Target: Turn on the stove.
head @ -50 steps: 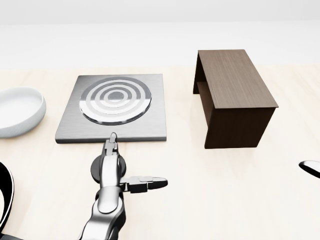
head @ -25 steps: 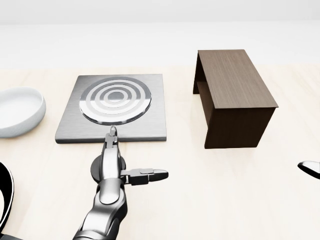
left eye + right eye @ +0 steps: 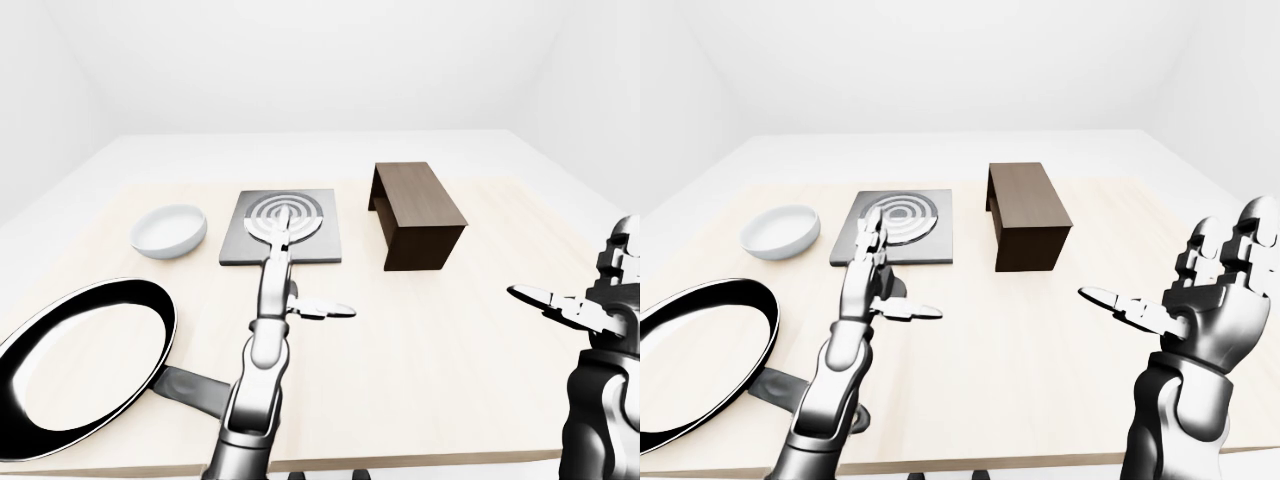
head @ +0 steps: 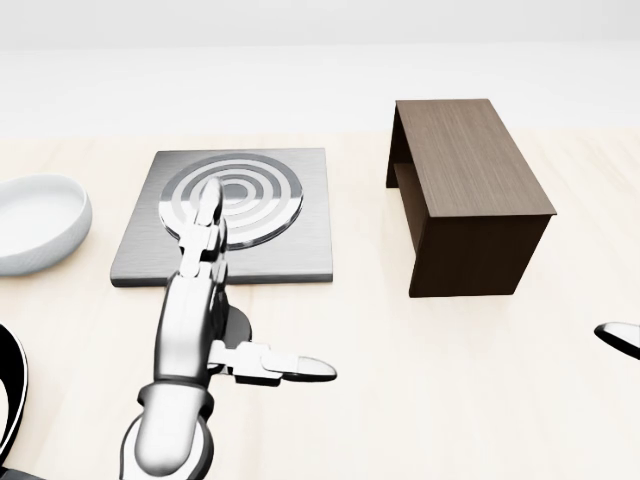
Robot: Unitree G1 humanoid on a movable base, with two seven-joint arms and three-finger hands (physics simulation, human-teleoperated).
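The stove [image 4: 300, 215] is a flat grey square plate with silver concentric rings, at the upper left of the head view. A dark round knob [image 4: 238, 322] lies on the table just below its near edge, mostly hidden by my left hand. My left hand [image 4: 215, 285] is open, its fingers [image 4: 208, 205] stretched up the view over the rings and its thumb [image 4: 295, 368] out to the right. I cannot tell whether it touches the plate. My right hand [image 3: 1185, 300] is open and empty, palm down, far to the right.
A white bowl [image 4: 35, 220] sits left of the stove. A dark brown wooden box [image 4: 465, 190] stands to its right. A black frying pan [image 3: 80, 365] lies at the lower left of the left-eye view, near the table's edge [image 3: 400, 462].
My left hand has risen and moved up the view: its fingertips were at the stove's near edge over the knob and now lie over the rings. The camera has not moved.
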